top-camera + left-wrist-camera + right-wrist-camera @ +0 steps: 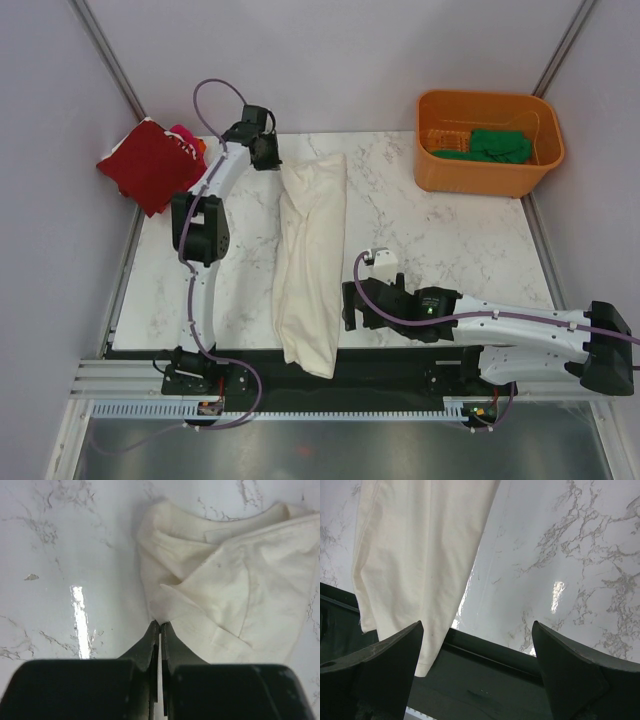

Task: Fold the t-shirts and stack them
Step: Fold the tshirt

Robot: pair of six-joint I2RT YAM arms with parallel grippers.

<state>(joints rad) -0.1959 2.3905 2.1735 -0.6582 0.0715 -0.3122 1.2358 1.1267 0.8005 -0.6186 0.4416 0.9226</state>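
Observation:
A large cream-white t-shirt, folded into a long strip, lies down the middle of the marble table, and its near end hangs over the black front edge. My left gripper is at the strip's far left corner. In the left wrist view it is shut, pinching the cloth's edge. My right gripper is open and empty just right of the strip's near end. In the right wrist view it is above the table edge with the shirt to its left. A dark red t-shirt and a magenta-pink one lie at the far left.
An orange plastic tub stands at the far right corner with a green t-shirt inside. A black strip runs along the table's near edge. Grey walls close in both sides.

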